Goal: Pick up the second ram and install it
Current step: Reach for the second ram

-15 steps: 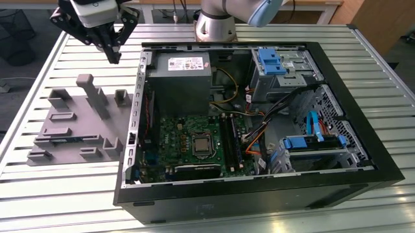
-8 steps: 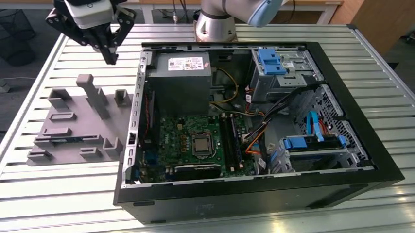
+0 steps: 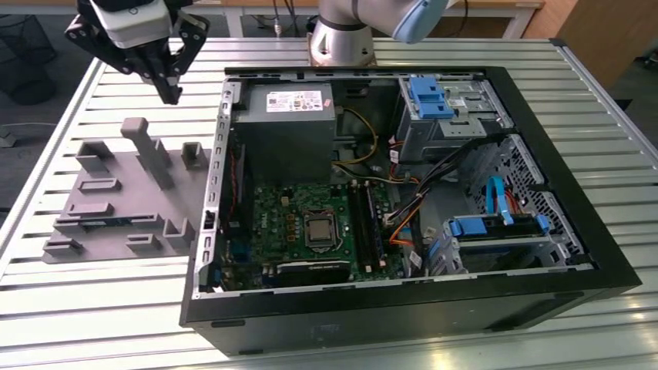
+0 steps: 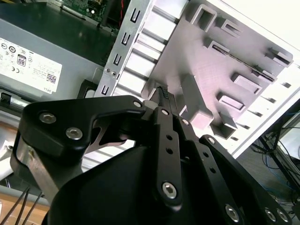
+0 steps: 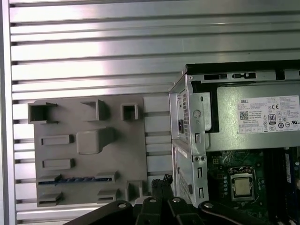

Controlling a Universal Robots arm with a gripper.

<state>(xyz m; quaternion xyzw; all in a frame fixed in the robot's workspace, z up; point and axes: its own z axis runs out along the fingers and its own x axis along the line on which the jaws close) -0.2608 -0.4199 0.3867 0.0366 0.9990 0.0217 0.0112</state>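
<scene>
Table: a slatted metal top, bright and ribbed, carrying everything else.
Computer case: a black tower lying on its side, panel off, insides facing up.
Power supply: a grey box with a white label, in the case's far corner toward the exterior view's left.
Motherboard: a green board with a bare processor in its socket mid-board.
Drive caddies: blue, one far and one near, on the exterior view's right.
Cables: an orange, yellow and black bundle between board and drives.
Fixture plate: a grey plate with raised blocks and slots, flat on the table just beside the case.
Dark block: a block at the board's near edge, perhaps a cooler.
</scene>
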